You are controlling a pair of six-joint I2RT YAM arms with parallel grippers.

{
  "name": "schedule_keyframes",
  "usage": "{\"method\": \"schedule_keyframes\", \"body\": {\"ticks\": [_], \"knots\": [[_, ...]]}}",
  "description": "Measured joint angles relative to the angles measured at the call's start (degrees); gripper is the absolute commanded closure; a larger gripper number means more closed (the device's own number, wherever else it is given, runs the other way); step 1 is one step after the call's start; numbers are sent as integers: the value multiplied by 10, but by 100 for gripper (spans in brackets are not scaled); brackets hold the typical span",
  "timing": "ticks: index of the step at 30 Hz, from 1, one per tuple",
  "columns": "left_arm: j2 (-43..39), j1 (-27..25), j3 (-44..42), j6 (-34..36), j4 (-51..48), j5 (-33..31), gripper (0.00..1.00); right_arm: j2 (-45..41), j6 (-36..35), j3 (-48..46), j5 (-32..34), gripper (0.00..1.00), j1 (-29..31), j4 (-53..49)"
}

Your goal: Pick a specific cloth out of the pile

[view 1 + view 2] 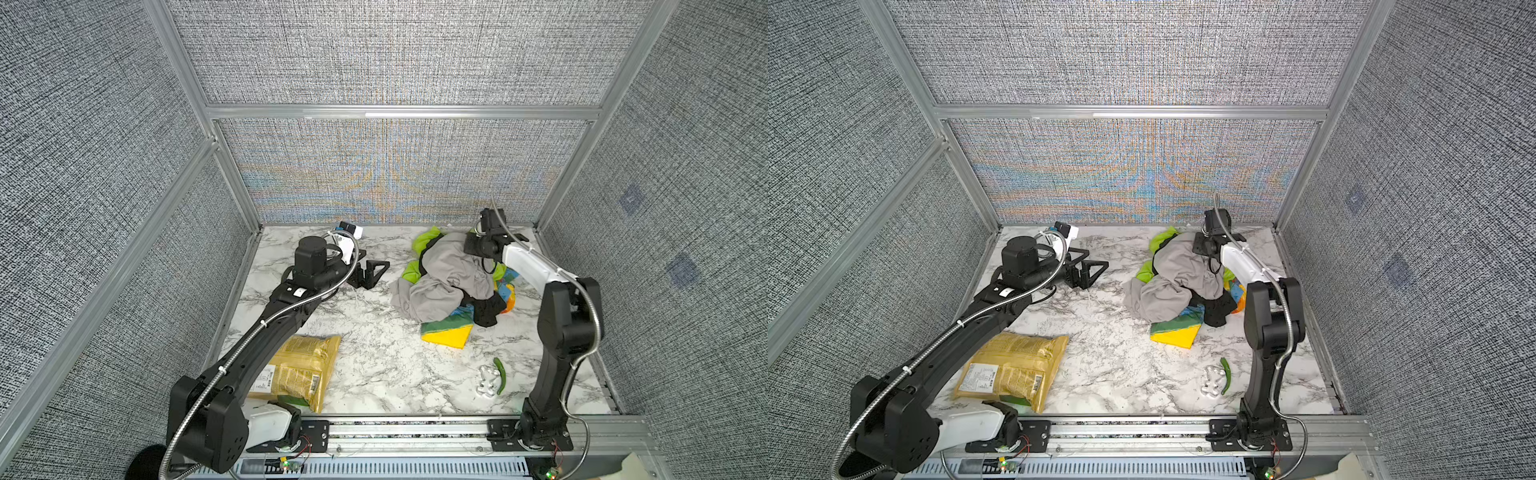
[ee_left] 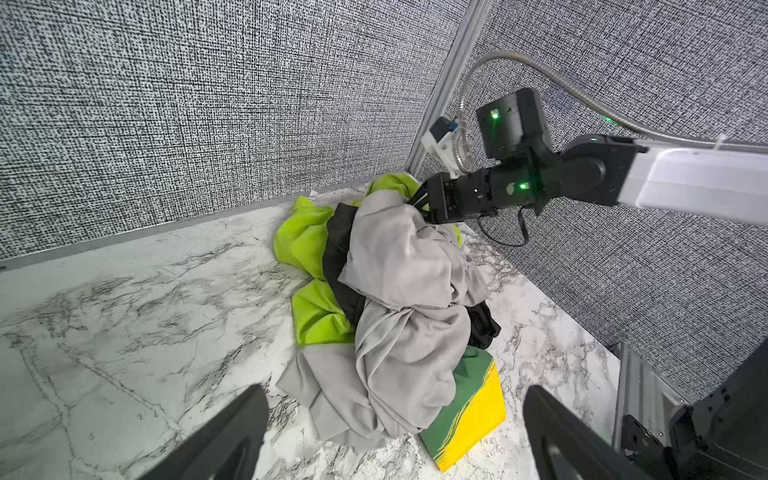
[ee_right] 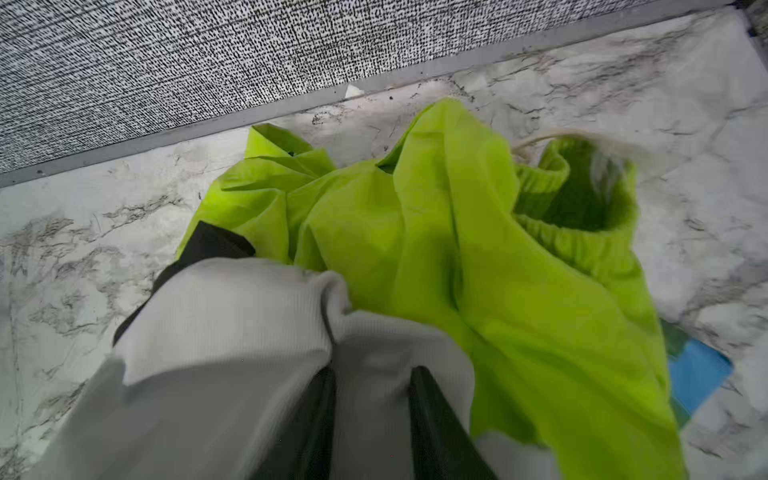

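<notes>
Bag: one yellow bag (image 1: 303, 370) is lying flat by the left arm, contents hidden.
Pile: the pile (image 1: 1177, 282) is sitting far right on the table (image 1: 374, 353), holding four pieces: grey cloth (image 2: 399, 266), green cloth (image 3: 436, 249), patterned cloth (image 1: 446, 330) and black cloth (image 1: 485, 311).
Black cloth: lying under the grey cloth, peeking out at the near edge.
Left claw (image 2: 395, 399): hovering wide open, apart from the pile.
Right claw (image 3: 374, 372): moving at the pile top, gap narrow, a grey fold between; whether it is pinching, cannot tell.
Right wrist only: showing the green cloth's elastic-rimmed opening.
Top views only: showing the bag.

Legible text: none was found | yellow-gold crinkled plastic snack bag (image 1: 1017, 357): its white printed label (image 1: 980, 379) and barcode (image 1: 1039, 380) were too small to read
</notes>
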Motion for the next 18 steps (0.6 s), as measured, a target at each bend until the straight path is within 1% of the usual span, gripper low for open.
{"method": "schedule_keyframes", "body": {"ticks": [5,7,11,13,15,16,18], "knots": [[2,-3,0,-3,0,-1,1,71,10,86,-10,58,1,-14],[2,-5,0,-2,0,-1,1,70,15,96,-11,51,1,-24],[1,-6,0,-2,0,-2,1,9,15,73,-14,33,5,-35],[1,-6,0,-2,0,-2,1,-42,11,43,-14,18,7,-31],[1,-6,0,-2,0,-2,1,-93,6,-1,-14,6,9,-24],[1,-6,0,-2,0,-2,1,-118,3,-28,-13,1,10,-24],[1,-6,0,-2,0,-2,1,-159,0,-78,-12,1,10,-27]]}}
